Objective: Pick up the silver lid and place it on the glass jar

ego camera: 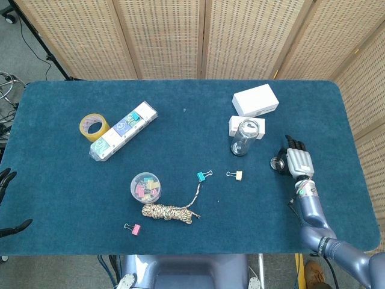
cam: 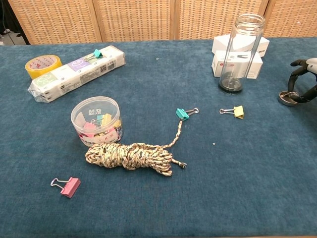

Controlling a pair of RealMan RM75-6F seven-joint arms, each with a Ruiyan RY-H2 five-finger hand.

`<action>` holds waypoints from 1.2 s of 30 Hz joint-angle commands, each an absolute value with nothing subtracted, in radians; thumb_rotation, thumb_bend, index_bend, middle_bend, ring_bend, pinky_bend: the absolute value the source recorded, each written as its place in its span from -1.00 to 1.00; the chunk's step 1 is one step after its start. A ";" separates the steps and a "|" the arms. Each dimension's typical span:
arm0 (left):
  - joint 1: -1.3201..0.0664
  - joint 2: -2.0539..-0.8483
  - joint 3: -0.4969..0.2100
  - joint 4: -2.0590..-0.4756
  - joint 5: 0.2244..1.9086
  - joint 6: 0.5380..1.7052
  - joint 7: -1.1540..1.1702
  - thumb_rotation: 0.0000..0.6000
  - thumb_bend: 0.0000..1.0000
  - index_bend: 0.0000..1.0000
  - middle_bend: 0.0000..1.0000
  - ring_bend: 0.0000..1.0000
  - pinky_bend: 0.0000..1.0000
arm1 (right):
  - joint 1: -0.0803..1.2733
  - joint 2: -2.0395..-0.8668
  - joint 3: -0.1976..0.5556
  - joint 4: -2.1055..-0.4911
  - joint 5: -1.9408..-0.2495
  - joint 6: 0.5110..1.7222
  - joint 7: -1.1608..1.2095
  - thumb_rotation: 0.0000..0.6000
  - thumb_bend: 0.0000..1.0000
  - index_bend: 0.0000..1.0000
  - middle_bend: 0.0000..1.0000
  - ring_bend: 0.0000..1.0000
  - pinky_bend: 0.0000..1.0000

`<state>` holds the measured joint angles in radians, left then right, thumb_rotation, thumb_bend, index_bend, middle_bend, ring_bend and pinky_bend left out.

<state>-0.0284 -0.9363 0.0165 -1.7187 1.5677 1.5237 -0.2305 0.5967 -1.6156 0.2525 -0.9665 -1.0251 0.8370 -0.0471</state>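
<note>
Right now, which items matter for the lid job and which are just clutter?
Job: lid, jar, right hand.

Clutter: tape, tissue pack, clip tub, rope, pink clip, teal clip, yellow clip, two white boxes.

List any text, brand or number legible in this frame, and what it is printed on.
"M&G": on the lid of the clip tub, the only mark I can make out, and only roughly.
Print on the long pack: too small to read.
Red print on the lower white box: blurred.
Print on the tape roll: unreadable.
Glass jar and silver lid: no text visible.
</note>
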 commanded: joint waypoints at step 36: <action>-0.026 -0.935 0.017 -1.718 1.576 1.527 -0.238 1.00 -1.00 -1.00 -1.00 -1.00 -1.00 | 0.532 -1.494 0.271 -1.137 -1.098 0.971 -0.014 1.00 0.17 0.31 -1.00 -1.00 -1.00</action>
